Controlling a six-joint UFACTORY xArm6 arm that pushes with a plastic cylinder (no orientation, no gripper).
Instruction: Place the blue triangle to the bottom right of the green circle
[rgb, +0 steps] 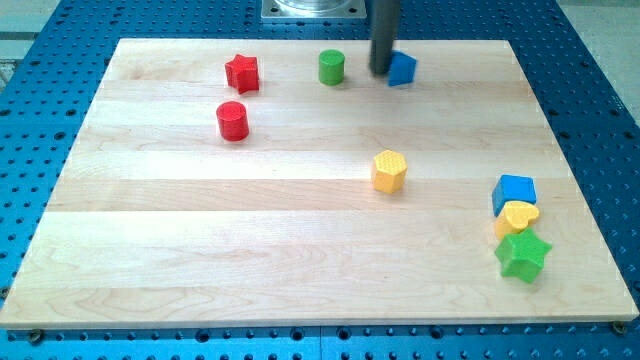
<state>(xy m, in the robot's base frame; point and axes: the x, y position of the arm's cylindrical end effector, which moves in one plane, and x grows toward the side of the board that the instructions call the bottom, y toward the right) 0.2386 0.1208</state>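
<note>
The blue triangle (403, 69) sits near the view's top, right of centre. The green circle (331, 67) stands to its left, about level with it, with a gap between them. My tip (381, 70) is the lower end of the dark rod and rests on the board against the blue triangle's left side, between the triangle and the green circle. The rod hides part of the triangle's left edge.
A red star (242, 73) and a red circle (232, 121) sit at the top left. A yellow hexagon (389, 171) is near the middle. A blue cube (514, 193), yellow heart (518, 217) and green star (523, 256) cluster at the right. The wooden board (200, 250) lies on a blue perforated table.
</note>
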